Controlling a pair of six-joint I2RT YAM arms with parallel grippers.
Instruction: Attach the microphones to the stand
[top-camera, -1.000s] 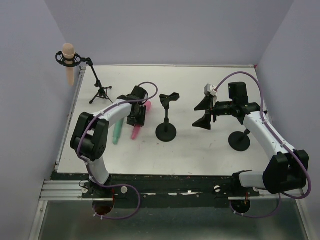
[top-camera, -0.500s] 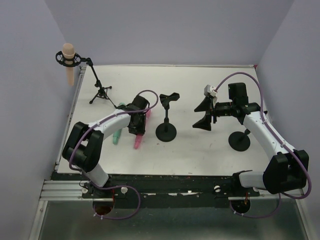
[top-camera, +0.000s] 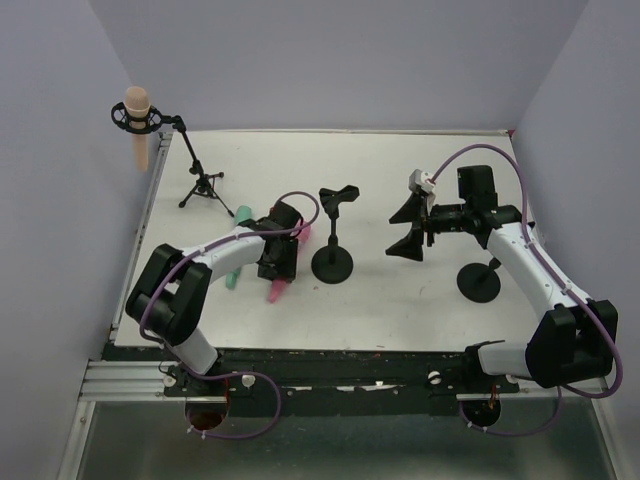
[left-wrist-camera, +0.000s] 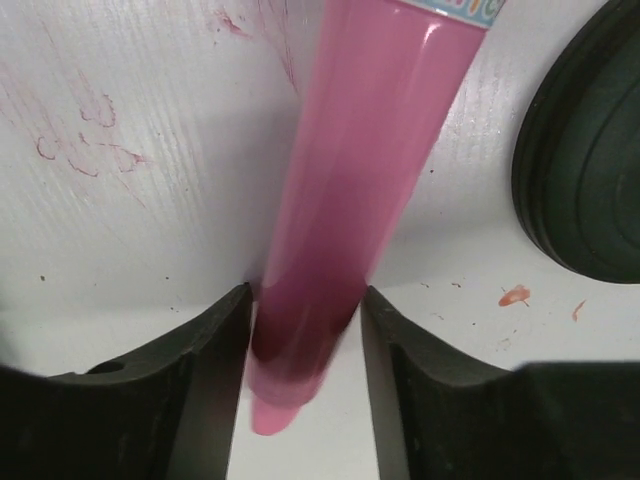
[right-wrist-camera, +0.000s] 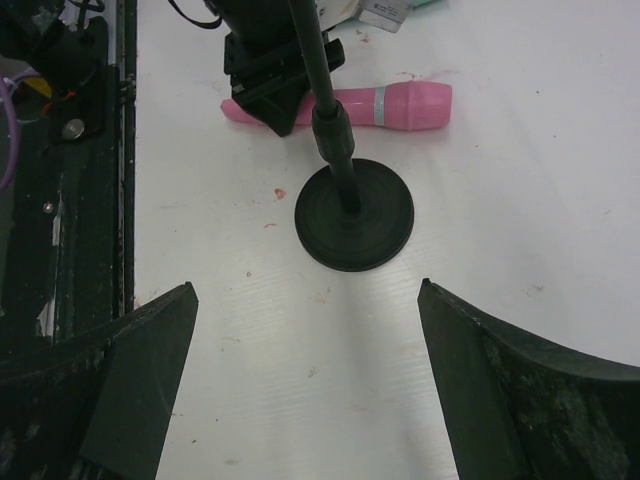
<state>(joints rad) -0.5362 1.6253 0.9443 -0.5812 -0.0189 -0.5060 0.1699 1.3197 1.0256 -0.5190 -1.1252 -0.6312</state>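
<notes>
The pink microphone (top-camera: 287, 262) lies on the white table left of the middle stand (top-camera: 333, 228), whose empty clip (top-camera: 338, 196) is on top. My left gripper (top-camera: 279, 268) is down on it; in the left wrist view its fingers (left-wrist-camera: 215, 340) press both sides of the pink handle (left-wrist-camera: 350, 190) near its tail. The teal-green microphone (top-camera: 233, 276) lies just left, partly hidden under my left arm. The peach-beige microphone (top-camera: 137, 122) hangs in the shock mount of the tripod stand (top-camera: 201, 186) at the far left. My right gripper (top-camera: 390, 233) is wide open and empty, off the table.
A third stand's round base (top-camera: 479, 282) sits under my right arm. In the right wrist view my open gripper (right-wrist-camera: 307, 285) faces the middle stand's base (right-wrist-camera: 353, 215), with the pink microphone (right-wrist-camera: 400, 105) beyond. Purple walls enclose the table on three sides.
My left gripper has moved right and toward the near edge, and the pink microphone has slid with it, closer to the middle stand's base. My right arm has not moved.
</notes>
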